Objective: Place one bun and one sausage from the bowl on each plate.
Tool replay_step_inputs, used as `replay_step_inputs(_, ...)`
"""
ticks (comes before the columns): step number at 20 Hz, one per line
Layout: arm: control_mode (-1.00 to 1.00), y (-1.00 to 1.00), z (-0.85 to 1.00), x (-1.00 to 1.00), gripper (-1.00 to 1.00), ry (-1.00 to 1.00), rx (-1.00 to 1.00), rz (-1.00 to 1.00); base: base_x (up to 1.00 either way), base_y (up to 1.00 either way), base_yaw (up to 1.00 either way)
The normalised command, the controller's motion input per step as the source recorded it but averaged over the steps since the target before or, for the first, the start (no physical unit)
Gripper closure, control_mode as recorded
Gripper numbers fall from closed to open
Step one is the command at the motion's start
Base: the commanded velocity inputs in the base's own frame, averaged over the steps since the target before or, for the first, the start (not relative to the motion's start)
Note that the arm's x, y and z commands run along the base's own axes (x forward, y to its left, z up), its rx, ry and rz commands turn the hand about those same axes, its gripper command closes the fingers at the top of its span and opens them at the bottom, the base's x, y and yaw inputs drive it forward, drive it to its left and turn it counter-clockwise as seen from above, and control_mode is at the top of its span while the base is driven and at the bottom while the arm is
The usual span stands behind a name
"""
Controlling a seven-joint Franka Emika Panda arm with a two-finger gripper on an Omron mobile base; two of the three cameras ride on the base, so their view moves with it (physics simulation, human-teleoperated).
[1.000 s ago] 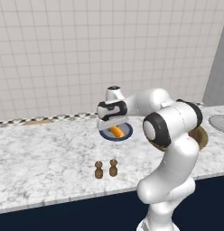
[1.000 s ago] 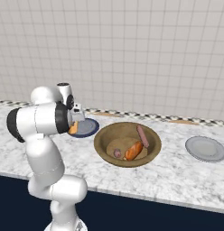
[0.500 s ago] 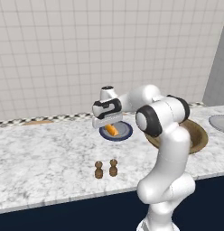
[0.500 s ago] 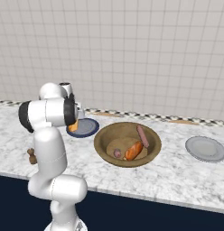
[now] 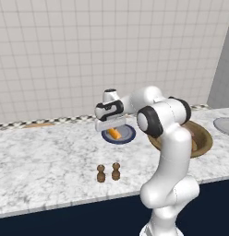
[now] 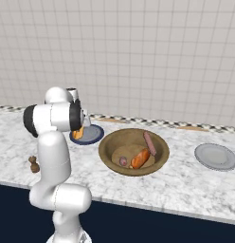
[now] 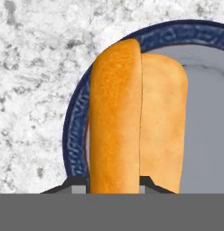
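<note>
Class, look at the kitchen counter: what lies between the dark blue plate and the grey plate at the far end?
The wooden bowl, holding a sausage and a bun, sits between the dark blue plate and the grey plate, in the right base view.

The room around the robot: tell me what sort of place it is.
Most likely a kitchen, and a rendered one. A marble counter runs beneath a tiled wall, and it carries food: a bun on a dark blue plate and sausages in a wooden bowl.
</note>
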Motion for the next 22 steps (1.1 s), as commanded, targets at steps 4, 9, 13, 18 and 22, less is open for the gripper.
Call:
replay_step_inputs(4, -1.00, -0.15, -0.07, 0.08, 1.00, 0.00, 0.00, -0.01, 0.00, 0.00, 0.00)
replay_step_inputs(9, -1.00, -0.10, 0.00, 0.00, -1.00, 0.00, 0.00, -0.04, 0.00, 0.00, 0.00)
replay_step_inputs(13, -1.00, 0.00, 0.00, 0.00, -1.00, 0.00, 0.00, 0.00, 0.00, 0.00, 0.00)
replay_step_inputs(18, -1.00, 0.00, 0.21, 0.00, -1.00, 0.00, 0.00, 0.00, 0.00, 0.00, 0.00)
replay_step_inputs(22, -1.00, 0.00, -0.14, 0.00, -1.00, 0.12, -0.14, 0.00, 0.00, 0.00, 0.00)
